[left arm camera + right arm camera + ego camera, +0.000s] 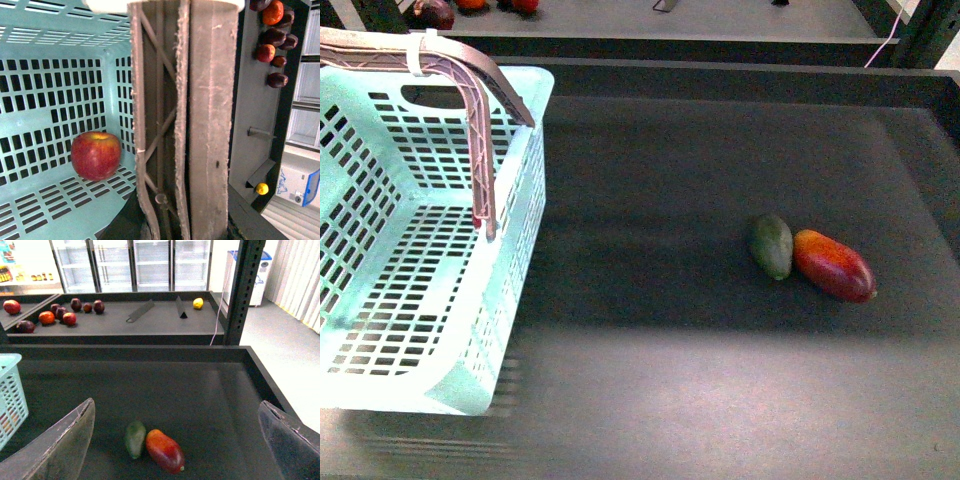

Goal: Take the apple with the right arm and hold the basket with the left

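The light teal basket (380, 330) stands at the left of the dark table, its brown handles (480, 120) raised and tied by a white band. In the left wrist view the red apple (96, 155) with a yellow top patch lies on the basket floor (45, 205). My left gripper (185, 220) is shut on the basket's handles (210, 125), which fill that view. My right gripper (175, 440) is open and empty, its fingers (55, 450) wide apart above the table. Neither gripper shows in the front view.
A dark green avocado-like fruit (772, 245) and a red-orange mango (833, 265) lie side by side on the table's right half, also in the right wrist view (164, 450). A further shelf (125, 320) holds several dark and red fruits and a yellow one (198, 303).
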`<action>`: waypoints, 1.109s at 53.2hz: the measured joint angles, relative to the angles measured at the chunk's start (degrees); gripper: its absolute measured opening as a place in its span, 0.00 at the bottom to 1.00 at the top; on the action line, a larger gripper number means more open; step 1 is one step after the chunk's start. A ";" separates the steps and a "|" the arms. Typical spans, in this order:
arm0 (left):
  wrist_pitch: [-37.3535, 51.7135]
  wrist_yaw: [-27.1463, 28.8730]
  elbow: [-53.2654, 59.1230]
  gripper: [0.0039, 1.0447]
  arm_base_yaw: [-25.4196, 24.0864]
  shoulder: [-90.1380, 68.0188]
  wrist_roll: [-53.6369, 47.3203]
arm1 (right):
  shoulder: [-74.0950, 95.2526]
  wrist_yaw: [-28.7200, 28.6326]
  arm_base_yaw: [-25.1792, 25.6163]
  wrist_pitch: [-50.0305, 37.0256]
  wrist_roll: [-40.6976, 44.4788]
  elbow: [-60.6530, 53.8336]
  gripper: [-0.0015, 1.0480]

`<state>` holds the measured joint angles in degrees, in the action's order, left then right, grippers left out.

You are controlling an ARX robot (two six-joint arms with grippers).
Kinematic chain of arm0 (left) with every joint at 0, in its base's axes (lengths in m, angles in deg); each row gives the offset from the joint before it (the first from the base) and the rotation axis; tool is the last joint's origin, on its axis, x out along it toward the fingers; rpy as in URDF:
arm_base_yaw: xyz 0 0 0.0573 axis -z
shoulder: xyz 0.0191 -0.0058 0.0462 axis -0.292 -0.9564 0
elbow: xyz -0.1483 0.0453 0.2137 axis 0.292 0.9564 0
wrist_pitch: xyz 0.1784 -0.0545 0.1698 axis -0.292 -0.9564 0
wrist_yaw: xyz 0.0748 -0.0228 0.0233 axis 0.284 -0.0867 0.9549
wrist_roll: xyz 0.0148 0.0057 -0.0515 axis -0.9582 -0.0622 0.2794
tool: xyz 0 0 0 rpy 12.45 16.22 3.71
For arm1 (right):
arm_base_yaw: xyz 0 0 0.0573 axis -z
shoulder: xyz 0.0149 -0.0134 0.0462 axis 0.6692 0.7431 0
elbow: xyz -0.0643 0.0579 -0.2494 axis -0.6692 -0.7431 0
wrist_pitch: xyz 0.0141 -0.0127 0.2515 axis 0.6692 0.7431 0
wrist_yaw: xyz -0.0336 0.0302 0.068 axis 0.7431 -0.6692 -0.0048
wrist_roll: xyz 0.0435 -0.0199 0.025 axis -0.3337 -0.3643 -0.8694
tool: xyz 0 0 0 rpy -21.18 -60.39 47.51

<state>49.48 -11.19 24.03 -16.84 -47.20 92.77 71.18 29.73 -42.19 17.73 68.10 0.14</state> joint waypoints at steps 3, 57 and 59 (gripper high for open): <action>0.00 0.02 -0.17 0.17 0.00 -0.74 -0.04 | 0.00 0.02 0.00 0.00 0.00 0.00 0.92; -8.72 -1.60 0.48 0.94 1.07 6.69 -0.92 | 0.00 0.00 0.00 0.00 0.00 0.00 0.92; -9.27 -1.55 1.11 0.95 1.09 8.72 -1.03 | 0.00 0.00 0.00 0.00 0.00 0.00 0.92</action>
<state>40.21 -12.74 25.14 -15.74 -38.48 91.74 71.18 29.73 -42.19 17.73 68.10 0.14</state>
